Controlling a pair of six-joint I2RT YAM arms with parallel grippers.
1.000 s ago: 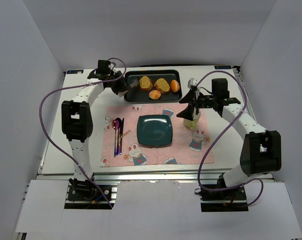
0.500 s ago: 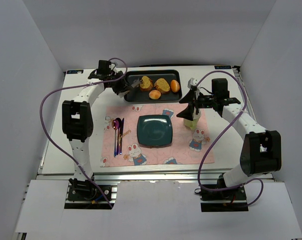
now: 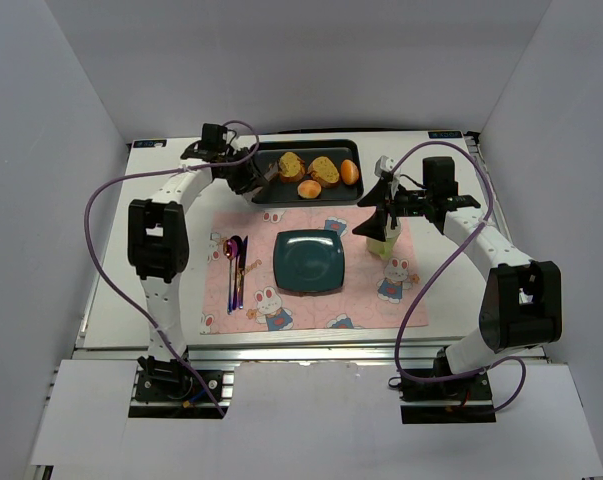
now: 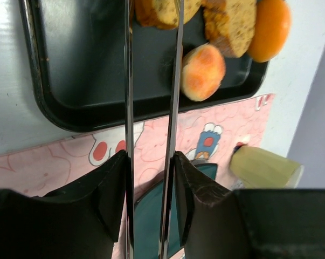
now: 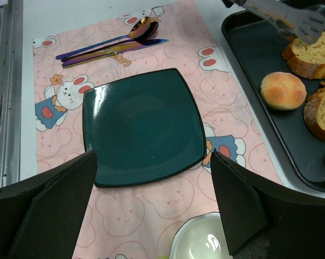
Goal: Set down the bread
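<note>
1. My left pincer is partly closed on a pair of thin, mirror-bright metal tongs, one flat blade pressed by each black finger. My right pincer stands wide open with nothing in it.
2. The bread, a thick golden slice with a dark crust and crumbly face, lies in the shallow black tray, beside a round, glossy bun and a second slice.
3. A square, shiny teal plate sits bare on the pink rabbit-print mat.
4. Since a second ago my left arm has edged along the tray, carrying the tongs nearer the bread; my right arm has not moved.
5. In my left wrist view the tong tips and most of the bread are cut off at the top edge. From the right wrist the slotted tip seems to hang at the slice's edge, but I cannot tell whether it touches.
</note>
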